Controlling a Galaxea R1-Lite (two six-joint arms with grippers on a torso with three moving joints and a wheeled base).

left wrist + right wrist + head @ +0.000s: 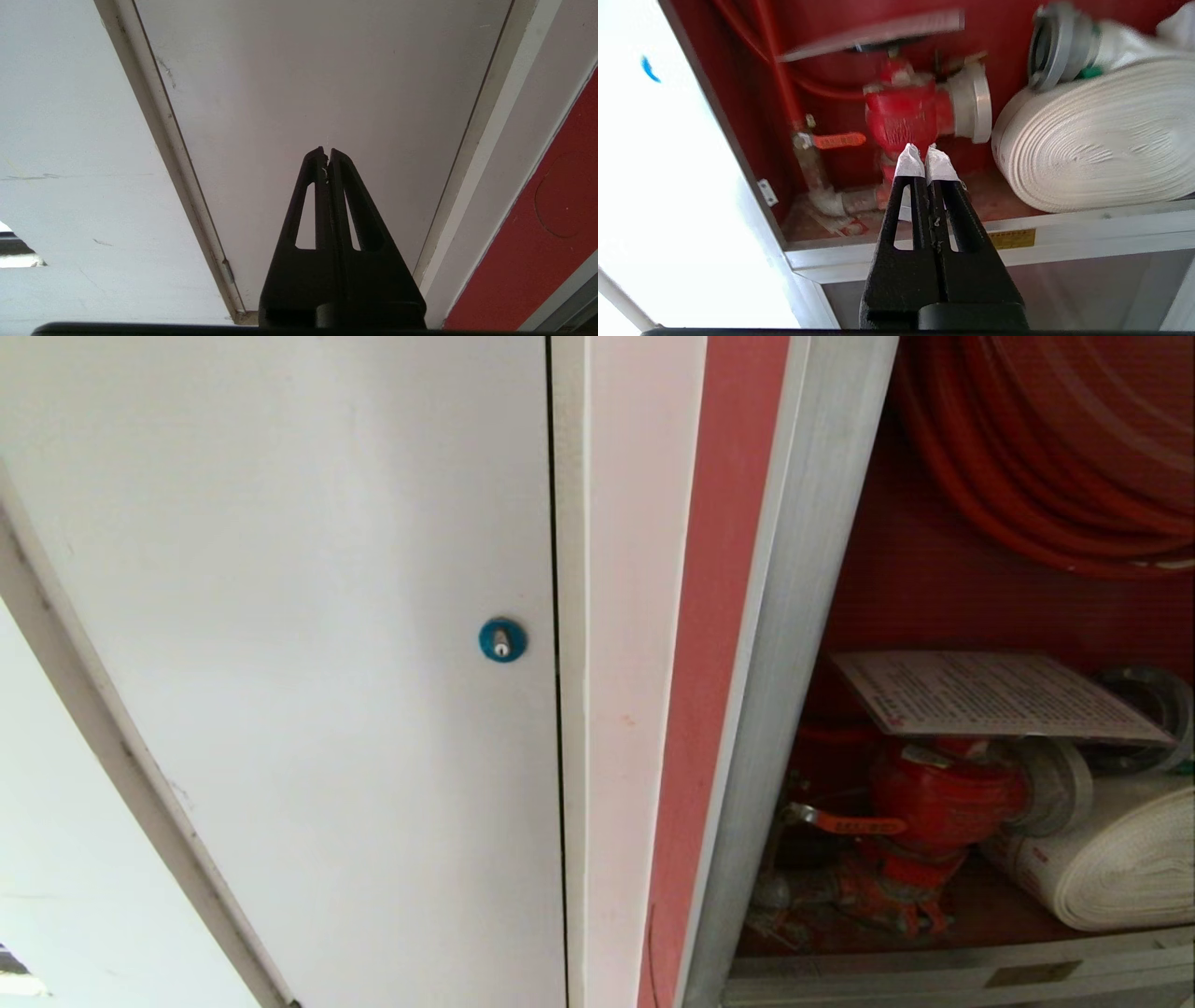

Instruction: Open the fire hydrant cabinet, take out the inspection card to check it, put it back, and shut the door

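Right claw (924,154) pressed together, holding nothing, in front of open fire hydrant cabinet (794,644).

Its white-taped tips line up w/ red valve (901,116); white rolled hose (1101,144) lies beside valve on cabinet floor, silver frame rail (1064,233) crosses betw. me & them. Inspection card (990,695) rests flat atop valve – white sheet w/ fine print; head view shows its face, wrist view only its blurred edge (873,35), prob. same card. Head view adds red hose reel (1055,457) above & white door (280,616) w/ blue lock (502,640) left of cabinet. Left claw (327,151) also shut, pointing at that white door.
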